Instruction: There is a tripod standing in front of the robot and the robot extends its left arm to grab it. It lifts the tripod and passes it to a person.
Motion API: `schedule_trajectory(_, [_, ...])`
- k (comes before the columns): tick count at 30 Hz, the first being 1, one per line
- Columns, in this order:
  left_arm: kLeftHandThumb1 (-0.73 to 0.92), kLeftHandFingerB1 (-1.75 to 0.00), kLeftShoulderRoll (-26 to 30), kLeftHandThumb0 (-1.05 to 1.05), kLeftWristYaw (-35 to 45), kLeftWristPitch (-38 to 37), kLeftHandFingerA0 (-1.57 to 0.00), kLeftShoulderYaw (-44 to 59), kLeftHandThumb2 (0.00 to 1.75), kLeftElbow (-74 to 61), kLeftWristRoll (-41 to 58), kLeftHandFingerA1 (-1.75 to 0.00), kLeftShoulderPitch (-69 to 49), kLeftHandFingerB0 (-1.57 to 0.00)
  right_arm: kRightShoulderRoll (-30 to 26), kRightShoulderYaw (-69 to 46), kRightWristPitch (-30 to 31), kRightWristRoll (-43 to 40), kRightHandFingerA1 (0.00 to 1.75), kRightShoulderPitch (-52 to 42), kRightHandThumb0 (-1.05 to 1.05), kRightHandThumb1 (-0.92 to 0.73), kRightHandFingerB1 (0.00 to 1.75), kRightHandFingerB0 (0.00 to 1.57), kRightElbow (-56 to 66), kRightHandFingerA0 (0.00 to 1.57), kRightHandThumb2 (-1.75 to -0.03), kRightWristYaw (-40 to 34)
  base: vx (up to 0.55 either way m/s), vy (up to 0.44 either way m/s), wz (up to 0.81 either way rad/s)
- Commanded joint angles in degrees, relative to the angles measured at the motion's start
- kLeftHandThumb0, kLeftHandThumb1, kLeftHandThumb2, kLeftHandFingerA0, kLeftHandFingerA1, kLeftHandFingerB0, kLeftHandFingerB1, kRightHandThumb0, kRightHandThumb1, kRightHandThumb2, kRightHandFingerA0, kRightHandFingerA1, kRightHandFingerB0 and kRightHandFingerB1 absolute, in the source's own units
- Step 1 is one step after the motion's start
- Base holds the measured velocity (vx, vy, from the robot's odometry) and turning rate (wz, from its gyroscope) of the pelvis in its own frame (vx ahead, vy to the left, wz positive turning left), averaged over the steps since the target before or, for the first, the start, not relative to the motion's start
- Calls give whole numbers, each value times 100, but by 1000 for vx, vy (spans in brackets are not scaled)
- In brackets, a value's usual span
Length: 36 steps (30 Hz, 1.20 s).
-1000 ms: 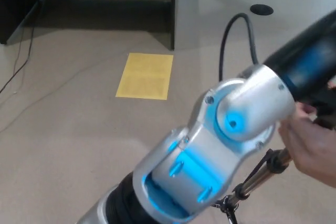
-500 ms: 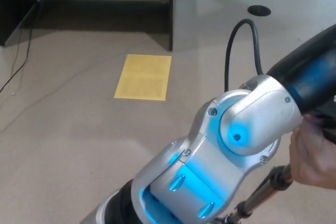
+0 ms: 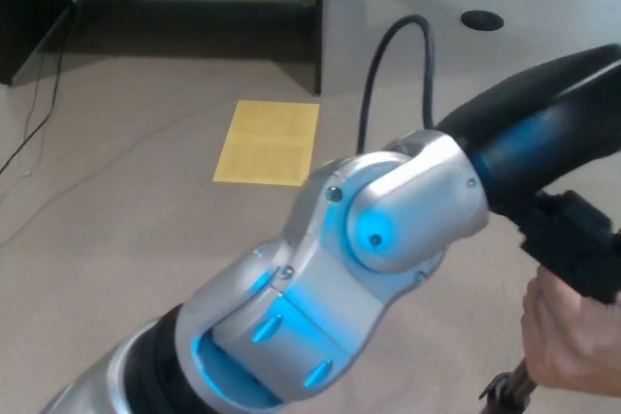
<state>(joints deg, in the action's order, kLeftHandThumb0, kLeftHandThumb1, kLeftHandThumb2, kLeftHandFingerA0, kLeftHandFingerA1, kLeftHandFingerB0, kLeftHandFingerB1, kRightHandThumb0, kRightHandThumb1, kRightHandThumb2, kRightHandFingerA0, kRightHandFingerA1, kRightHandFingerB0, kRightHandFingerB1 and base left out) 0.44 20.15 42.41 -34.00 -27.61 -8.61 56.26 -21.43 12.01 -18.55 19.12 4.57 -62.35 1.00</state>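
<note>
Currently the head view is dominated by the left arm (image 3: 330, 278), a silver and blue-lit elbow running from the lower left up to a black forearm at the right edge. The left hand (image 3: 572, 244) shows only as a black block at the right edge; whether its fingers are closed on anything cannot be told. The right hand is not in view. Of the tripod (image 3: 506, 395), only a dark leg tip shows at the bottom right, just below a person's hand (image 3: 568, 336), which appears to grip it.

Judged from this, the handover is under way. To do it well, hold the arm steady until the fingers are fully open, then draw back along the forearm's own line.

Open carpet lies to the left, with a yellow sheet (image 3: 269, 141) well apart. A grey partition (image 3: 335, 36) stands behind, and a black cable (image 3: 393, 65) arcs above the elbow; keep it unsnagged.
</note>
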Motion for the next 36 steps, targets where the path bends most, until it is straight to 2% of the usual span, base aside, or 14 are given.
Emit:
schedule_trajectory(1, [57, 0, 217, -96, 202, 84, 0, 398, 59, -129, 160, -1, -403, 0, -22, 20, 118, 17, 42, 39, -41, -70, 37, 51, -100, 70, -61, 45, 0, 0, 0])
schedule_trajectory(4, [54, 0, 300, -90, 222, -140, 0, 726, 57, -338, 362, 0, -962, 0, -54, 114, 39, 132, 43, -102, -42, -70, 37, 53, -78, 72, -61, -110, 0, 0, 0])
schedule_trajectory(10, [52, 0, 990, -81, 456, -570, 0, 1712, 57, -654, 650, 0, -2060, 0, -14, 153, 188, 108, 43, -75, -40, -69, 36, 48, -38, 67, -61, 68, 0, 0, 0])
schedule_trajectory(15, [50, 0, 1396, -79, 724, -529, 0, 2418, 56, -714, 1006, 0, -2360, 0, 3, 157, 176, 113, 42, 49, -40, -70, 37, 51, -65, 68, -61, 37, 0, 0, 0])
schedule_trajectory(20, [42, 0, 1640, -76, 798, -814, 0, 3089, 58, -946, 1304, -2, -3566, 0, -16, 167, 116, 126, 42, -17, -40, -70, 37, 50, -105, 68, -61, -40, 0, 0, 0])
schedule_trajectory(21, [48, 0, 1670, -82, 800, -906, 0, 3150, 56, -937, 1318, -1, -3743, 0, -18, 156, 117, 110, 42, -21, -39, -71, 37, 49, -108, 67, -61, -23, 0, 0, 0])
schedule_trajectory(27, [45, 0, 1698, -75, 677, -2531, 0, 3618, 56, 136, 1125, -2, -5752, 0, -65, 128, 149, 83, 42, -41, -40, -70, 37, 51, 8, 68, -61, 41, 0, 0, 0])
schedule_trajectory(28, [40, 0, 1619, -67, 543, -2848, 0, 3717, 78, 527, 1073, -11, -6043, 0, -70, 121, 127, 78, 42, -47, -40, -70, 37, 51, 7, 68, -61, 29, 0, 0, 0])
schedule_trajectory(30, [35, -9, 1391, -57, 398, -3053, 0, 3969, 75, 1068, 1203, -22, -6402, 0, -72, 111, 147, 63, 42, -1, -39, -70, 37, 51, -13, 70, -61, 77, 0, 0, 0])
schedule_trajectory(31, [40, -14, 1319, -57, 275, -3176, -3, 4084, 54, 1427, 1194, -28, -6518, 0, -59, 108, 150, 59, 42, 21, -39, -70, 37, 51, -22, 69, -61, 77, 0, 0, 0])
schedule_trajectory(32, [38, -12, 1279, -56, 1, -3502, -3, 4204, 75, 1983, 1047, -40, -6728, -5, -54, 125, 149, 78, 42, 16, -39, -71, 37, 50, -39, 67, -61, 65, 0, 0, 0])
schedule_trajectory(34, [38, -12, 1266, -56, -102, -3702, -3, 4264, 75, 2238, 986, -40, -6844, -5, -43, 162, 146, 122, 42, -1, -39, -71, 37, 50, -50, 67, -61, 34, 0, 0, 0])
schedule_trajectory(35, [33, -23, 1103, -49, -102, -4089, -6, 4577, 74, 3028, 1236, -44, -6916, -1, -41, 153, 129, 104, 42, 11, -39, -71, 37, 50, -93, 66, -61, 67, 0, 0, 0])
schedule_trajectory(36, [34, -17, 1095, -56, -44, -4268, -9, 4667, 63, 3354, 1309, -38, -6939, -4, -46, 149, 110, 100, 42, -5, -39, -70, 36, 49, -80, 66, -62, 58, 0, 0, 0])
